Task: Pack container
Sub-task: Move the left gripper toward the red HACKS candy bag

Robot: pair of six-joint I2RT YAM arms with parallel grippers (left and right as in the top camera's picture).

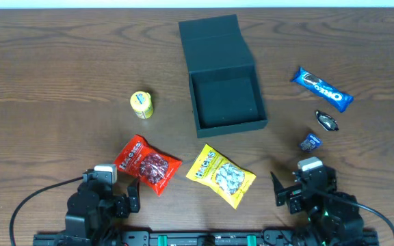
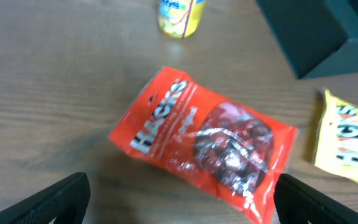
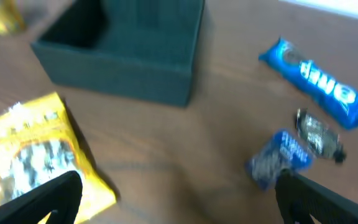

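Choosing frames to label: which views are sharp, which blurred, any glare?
Overhead: sharp and evenly lit, though the dark box shows little inner detail. Left wrist: the red packet is readable but slightly soft, with small glints on its clear window. Right wrist: blurred throughout; the blue biscuit bar has smeared lettering and the yellow packet is fuzzy.

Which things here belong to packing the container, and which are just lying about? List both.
Belongs to the job, likely:
container, open; red Hacks bag; yellow Hacks bag; Oreo pack; blue-wrapped candy; dark-wrapped candy; small yellow tub.

Just lying about:
nothing loose looks unrelated; only the wooden table is left.
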